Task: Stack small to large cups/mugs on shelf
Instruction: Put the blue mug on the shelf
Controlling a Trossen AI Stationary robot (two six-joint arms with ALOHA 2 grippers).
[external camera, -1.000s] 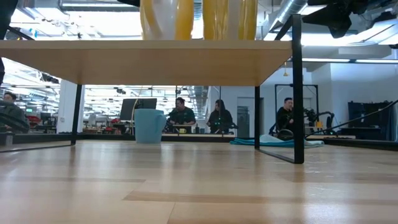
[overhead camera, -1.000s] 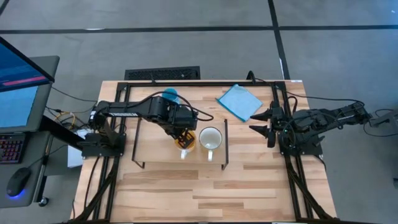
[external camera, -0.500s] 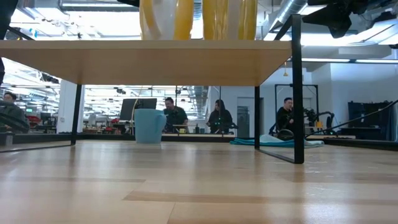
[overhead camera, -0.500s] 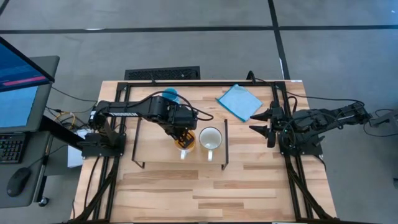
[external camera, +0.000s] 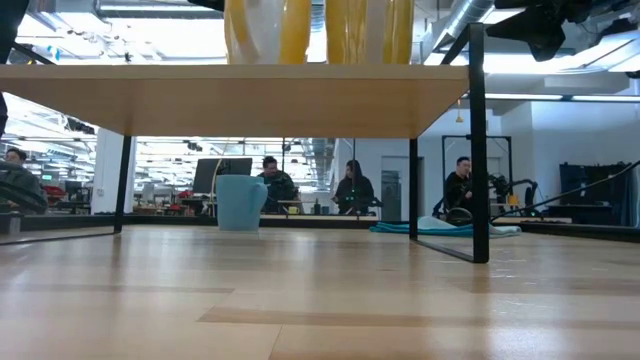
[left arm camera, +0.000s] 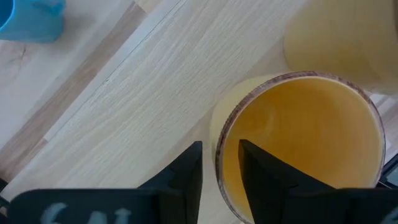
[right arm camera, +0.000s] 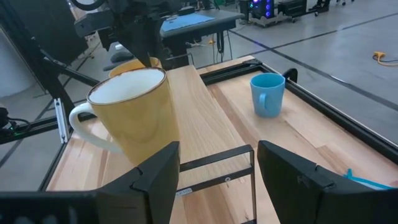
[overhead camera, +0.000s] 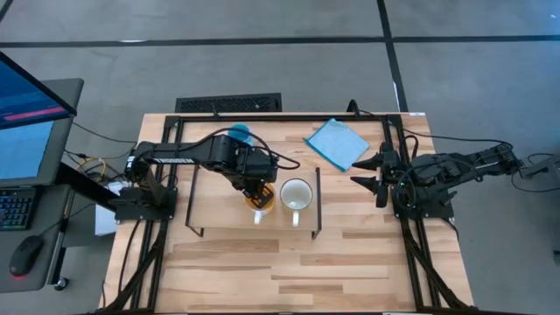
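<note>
Left wrist view tells the story best: the orange mug (left arm camera: 298, 143) sits on the shelf (left arm camera: 143, 93), and the left pincer (left arm camera: 219, 171) has one finger outside the rim and one inside, so it's open around the mug's wall. A rim grip makes sense to me, since it lets the arm lower a mug straight down without bumping the neighbour.

The white mug (overhead camera: 297, 196) stands just beside the pincer on the same shelf, nearly touching the orange one, handle pointing toward the front edge. My guess is the big one went to one end so the row can run by size.

The blue mug (right arm camera: 268, 94) is off the shelf, on the surface (overhead camera: 350, 254) behind the left arm, so it's probably next. Room for it is on the shelf's free side, past the orange mug.

The right pincer (overhead camera: 378, 180) waits well apart at the surface's right edge, fingers spread wide with nothing between them, near a blue cloth (overhead camera: 337, 143).
</note>
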